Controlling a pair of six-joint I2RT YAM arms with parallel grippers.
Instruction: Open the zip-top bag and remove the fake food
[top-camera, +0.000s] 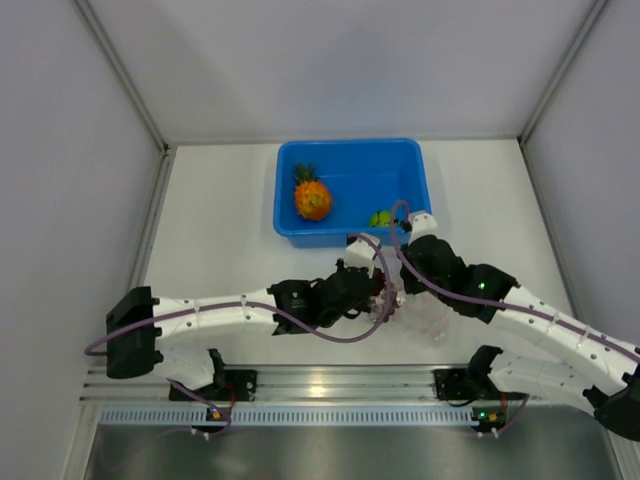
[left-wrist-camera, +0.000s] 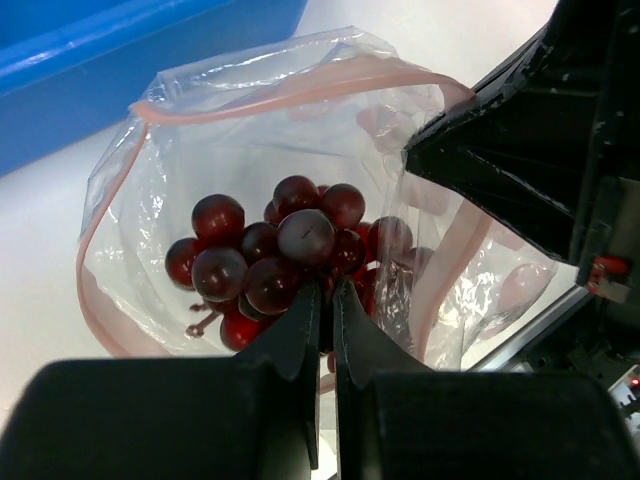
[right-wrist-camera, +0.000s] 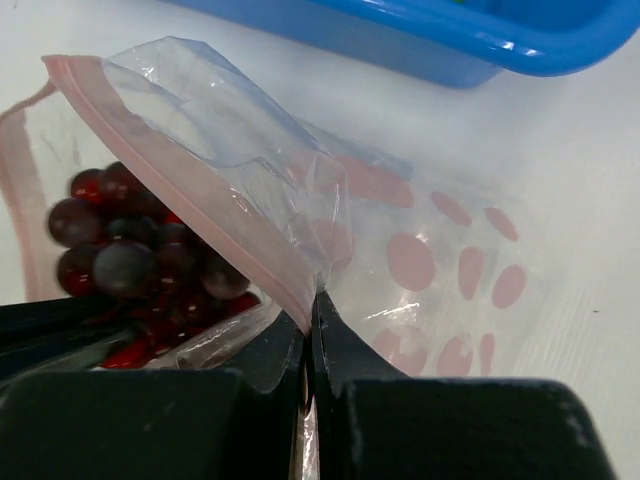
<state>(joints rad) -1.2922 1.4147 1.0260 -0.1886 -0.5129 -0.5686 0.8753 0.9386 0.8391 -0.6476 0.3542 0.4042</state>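
Nearest the arm bases, the two grippers met over the zip-top bag (left-wrist-camera: 130, 230), which they held up above the white surface (top-camera: 220, 230) at about 5 o'clock from the blue tub (top-camera: 400, 165). The left gripper (left-wrist-camera: 325, 300) had its jaws pressed together at the bag's near rim. We could not tell whether they pinched the film or the bunch's stem. The right gripper (right-wrist-camera: 310, 305) was clamped on the pink zip strip at the rim's 3 o'clock side in the left wrist view.

We judged the opening step done: the mouth gaped in a wide loop. Inside lay the dark red grape bunch (left-wrist-camera: 270, 250), not yet lifted out.

Farther back, the tub held the orange pineapple (top-camera: 312, 198) toward its 9 o'clock side and a small green fruit (top-camera: 380, 217) near its 4 o'clock corner. By our reckoning two of the three pieces were out and only the grapes were left to remove.

As for markings, the bag's far wall carried a scatter of pink dots (right-wrist-camera: 410, 262). We could read no brand, label or lettering on the bag, the tub or the arms.
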